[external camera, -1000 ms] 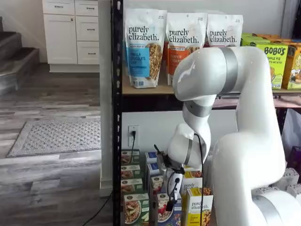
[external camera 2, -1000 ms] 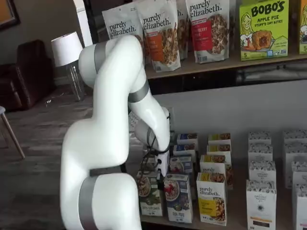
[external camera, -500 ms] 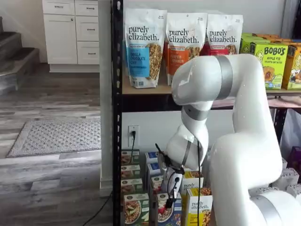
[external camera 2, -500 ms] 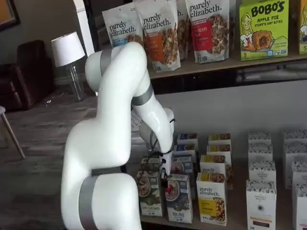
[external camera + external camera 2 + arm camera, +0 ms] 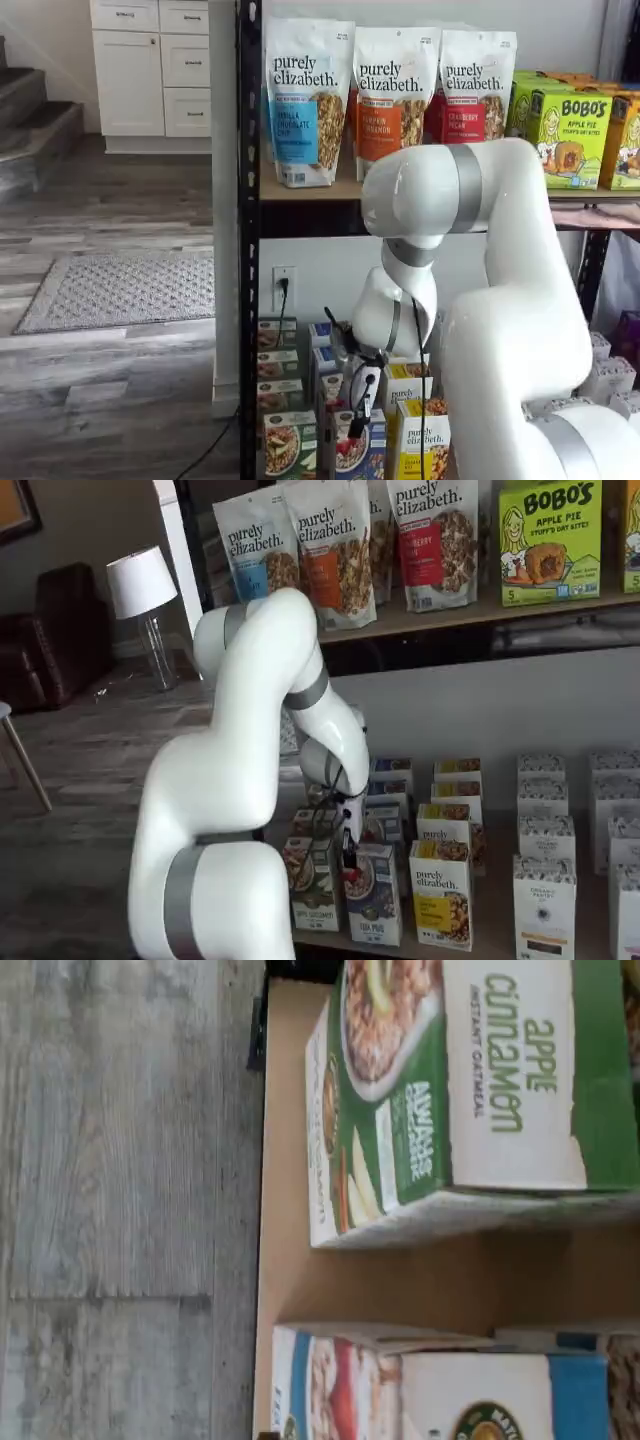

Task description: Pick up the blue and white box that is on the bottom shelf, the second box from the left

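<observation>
- Hovering over the front edge of the bottom shelf [image 5: 480, 950], my gripper [image 5: 347, 858] hangs just above the small upright blue and white carton with the berry-bowl picture [image 5: 372, 892]; its black fingers show too side-on to reveal a gap, but I judge the jaws fully spread and empty.
- The blue and white carton stands at the shelf's front edge in both shelf views [image 5: 358, 450], just beside the green apple cinnamon oatmeal carton [image 5: 311, 882] towards the left corner, with the yellow "purely elizabeth" carton [image 5: 441, 893] on its other side.
- The wrist view shows the green carton [image 5: 450, 1100] and the blue one [image 5: 440, 1385] apart, bare shelf board between.
- Since a second ago my elbow has swung towards the rack and the gripper has crept over the blue carton's top.
- That suggests the approach is nearly done: descent and closing remain.
</observation>
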{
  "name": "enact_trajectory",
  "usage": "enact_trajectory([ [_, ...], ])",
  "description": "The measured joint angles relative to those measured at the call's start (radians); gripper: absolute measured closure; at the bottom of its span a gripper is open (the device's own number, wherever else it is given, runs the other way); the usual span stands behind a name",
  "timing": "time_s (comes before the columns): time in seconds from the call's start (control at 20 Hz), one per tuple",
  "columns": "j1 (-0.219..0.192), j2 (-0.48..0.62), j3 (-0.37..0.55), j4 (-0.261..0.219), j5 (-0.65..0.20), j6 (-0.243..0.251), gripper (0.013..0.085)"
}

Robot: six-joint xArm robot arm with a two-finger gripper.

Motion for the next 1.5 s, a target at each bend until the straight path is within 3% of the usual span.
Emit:
enact_trajectory([
  [0.2,-0.012,0.039,-0.053,-0.076,0.031,0.061,0.013],
  [0.45,-0.019,0.073,-0.091,-0.092,0.039,0.068,0.013],
  [0.95,-0.035,0.1,-0.123,-0.184,0.077,0.137,0.013],
  [1.25,-0.046,0.115,-0.145,-0.273,0.122,0.206,0.013],
  [1.5,-0.05,0.121,-0.154,-0.297,0.136,0.223,0.013],
])
